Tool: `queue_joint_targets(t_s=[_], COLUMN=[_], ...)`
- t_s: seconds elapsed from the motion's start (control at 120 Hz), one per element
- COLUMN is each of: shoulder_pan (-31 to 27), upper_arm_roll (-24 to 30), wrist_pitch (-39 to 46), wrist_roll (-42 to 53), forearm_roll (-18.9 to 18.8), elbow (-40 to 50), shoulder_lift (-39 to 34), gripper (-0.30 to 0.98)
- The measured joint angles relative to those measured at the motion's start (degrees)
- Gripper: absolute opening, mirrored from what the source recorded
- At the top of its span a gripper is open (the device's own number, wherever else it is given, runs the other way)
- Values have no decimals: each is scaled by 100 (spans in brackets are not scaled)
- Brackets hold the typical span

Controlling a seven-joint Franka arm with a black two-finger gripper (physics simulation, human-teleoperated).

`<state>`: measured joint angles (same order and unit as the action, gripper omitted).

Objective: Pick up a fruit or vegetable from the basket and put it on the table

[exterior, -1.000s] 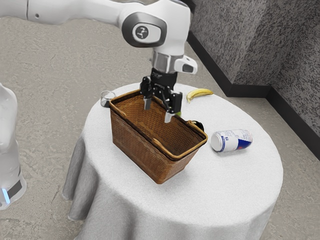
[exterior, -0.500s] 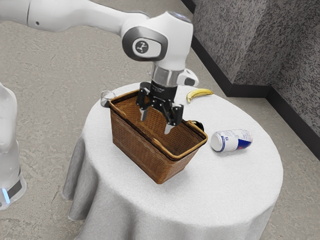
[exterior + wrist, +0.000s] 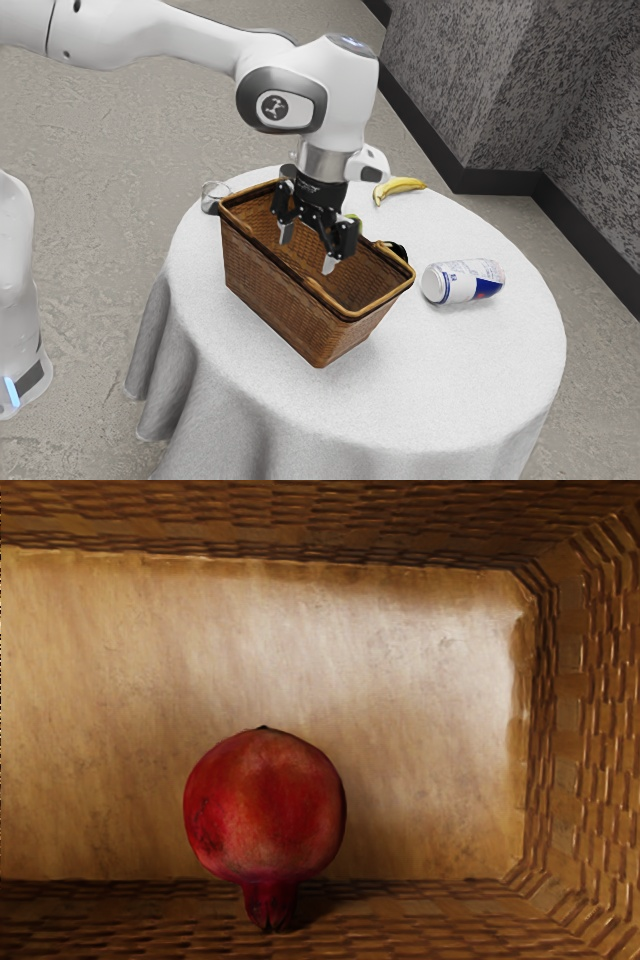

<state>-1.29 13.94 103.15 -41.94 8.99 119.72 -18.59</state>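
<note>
"Gripper [image 3: 308,248] first: where does it hang, and how do the fingers stand?"

"Pointing down into the mouth of the basket [image 3: 270,292], tips below the rim. Its two fingers are spread, open space between the tips."

"And the pomegranate [image 3: 265,805]?"

"Inside the basket, on the floor [image 3: 430,700] of it, below the gripper and apart from the fingers."

"Which way is it turned?"

"On its side. The round body lies on the floor, close to one long wall [image 3: 120,920], and the crown [image 3: 270,905] points at that wall. Whether crown and wall touch, I can't tell."

"What stands around the basket?"

"All on the table [image 3: 450,385]: a can [image 3: 465,281] on its side, near the basket toward the exterior view's right; a banana [image 3: 400,187] beyond the basket, behind the gripper as that camera looks; and a glass [image 3: 212,197] just beside the basket's end toward the exterior view's left."

"Anything else?"

"Something green [image 3: 352,222] shows past the gripper, and something dark [image 3: 398,250] by the far rim, both partly hidden."
</note>
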Motion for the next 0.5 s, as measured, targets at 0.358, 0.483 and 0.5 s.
queue_joint_targets(t_s=[0.358,0.483,0.5], shoulder_pan=[-224,-358,-387], upper_arm_roll=[124,126,126], wrist_pitch=[116,140,143], wrist_roll=[345,424,433], forearm_roll=[129,177,183], elbow=[294,292,292], shoulder_lift=[-217,-179,-174], gripper=[69,69,69])
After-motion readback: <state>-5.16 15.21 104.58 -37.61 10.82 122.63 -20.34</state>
